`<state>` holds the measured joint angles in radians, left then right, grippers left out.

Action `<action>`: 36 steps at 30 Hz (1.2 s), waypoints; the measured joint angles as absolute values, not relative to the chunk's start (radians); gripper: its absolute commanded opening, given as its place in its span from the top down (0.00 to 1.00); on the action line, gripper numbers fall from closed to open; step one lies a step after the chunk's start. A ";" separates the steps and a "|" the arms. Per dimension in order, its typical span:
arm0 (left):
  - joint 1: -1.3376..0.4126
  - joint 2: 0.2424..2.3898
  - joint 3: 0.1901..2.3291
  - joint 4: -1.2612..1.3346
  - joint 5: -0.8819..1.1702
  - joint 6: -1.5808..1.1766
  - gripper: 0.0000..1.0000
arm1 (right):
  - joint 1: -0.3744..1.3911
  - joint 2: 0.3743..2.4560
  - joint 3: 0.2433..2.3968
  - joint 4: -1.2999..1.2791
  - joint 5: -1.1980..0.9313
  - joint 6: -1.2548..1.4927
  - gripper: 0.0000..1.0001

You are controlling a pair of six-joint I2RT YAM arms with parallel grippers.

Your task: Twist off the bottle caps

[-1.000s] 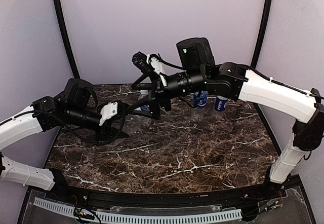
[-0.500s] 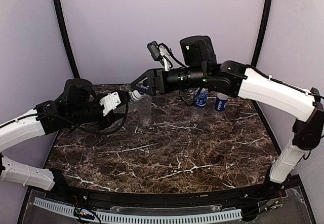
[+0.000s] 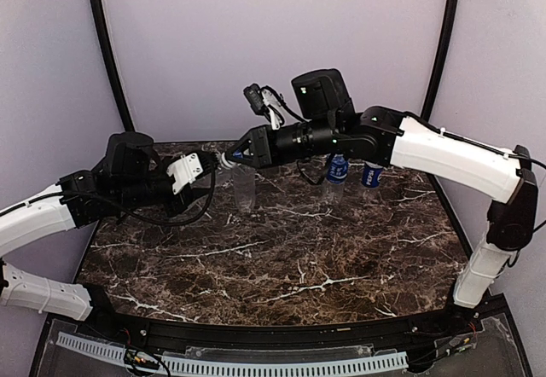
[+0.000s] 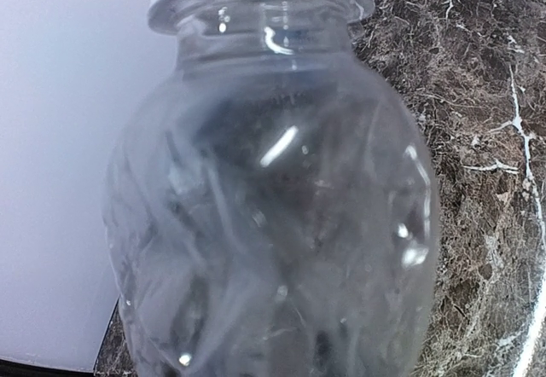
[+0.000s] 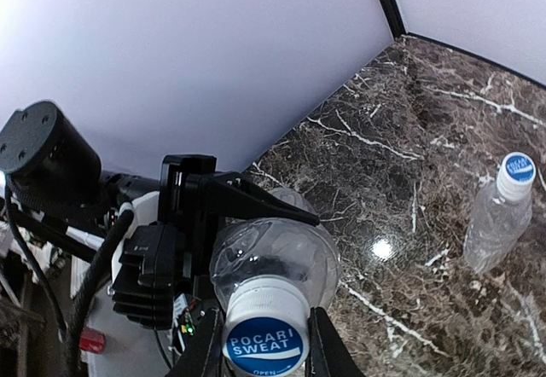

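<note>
My left gripper (image 3: 212,164) is shut on a plain clear bottle (image 3: 220,162), held lying sideways above the table's back left. This bottle (image 4: 273,215) fills the left wrist view and hides the fingers there. Its white-and-blue cap (image 5: 264,339) reads POCARI SWEAT and points at my right gripper (image 3: 234,159). The right gripper (image 5: 263,351) is shut on that cap, one finger against each side. The left gripper's black fingers (image 5: 230,206) straddle the bottle body (image 5: 277,253).
A second clear bottle (image 3: 245,191) stands on the marble table (image 3: 281,258) just below the grippers. Two blue-labelled bottles (image 3: 337,172) (image 3: 371,175) stand at the back right. In the right wrist view another bottle (image 5: 495,219) with a blue cap (image 5: 517,168) stands to the right.
The left arm moved the clear bottle toward the back. The right gripper swung to the bottle's mouth and closed from wide open onto the cap.
</note>
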<state>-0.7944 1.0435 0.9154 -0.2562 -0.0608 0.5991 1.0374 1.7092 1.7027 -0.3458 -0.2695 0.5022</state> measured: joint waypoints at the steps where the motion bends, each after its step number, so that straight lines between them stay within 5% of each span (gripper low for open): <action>1: -0.794 1.043 0.915 -0.256 -0.062 0.599 0.69 | 1.036 1.709 1.703 -0.345 -0.272 0.502 0.85; 7: -0.794 1.036 0.915 -0.256 -0.053 0.598 0.74 | 1.015 1.710 1.703 -0.348 -0.345 0.435 1.00; 20: -0.791 1.024 0.951 -0.523 0.433 0.584 0.78 | 1.119 1.625 1.654 -0.526 -0.461 -0.362 1.00; 21: -0.791 1.022 0.951 -0.539 0.454 0.588 0.79 | 1.133 1.623 1.654 -0.534 -0.448 -0.413 0.93; 22: -0.791 1.021 0.951 -0.552 0.470 0.593 0.79 | 1.143 1.623 1.654 -0.540 -0.437 -0.454 0.75; 24: -0.790 1.022 0.951 -0.567 0.483 0.595 0.79 | 1.154 1.624 1.654 -0.548 -0.417 -0.507 0.20; 25: -0.790 1.022 0.951 -0.570 0.487 0.594 0.79 | 1.157 1.624 1.655 -0.552 -0.410 -0.525 0.04; 36: -0.791 1.017 0.939 -0.474 0.316 0.571 0.79 | 1.150 1.619 1.671 -0.426 -0.344 -0.289 0.06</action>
<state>-0.7906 1.0168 0.9386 -0.4736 0.3157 0.5713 1.1496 1.6188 1.6711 -0.4255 -0.3439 -0.2893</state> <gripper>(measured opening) 0.320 0.986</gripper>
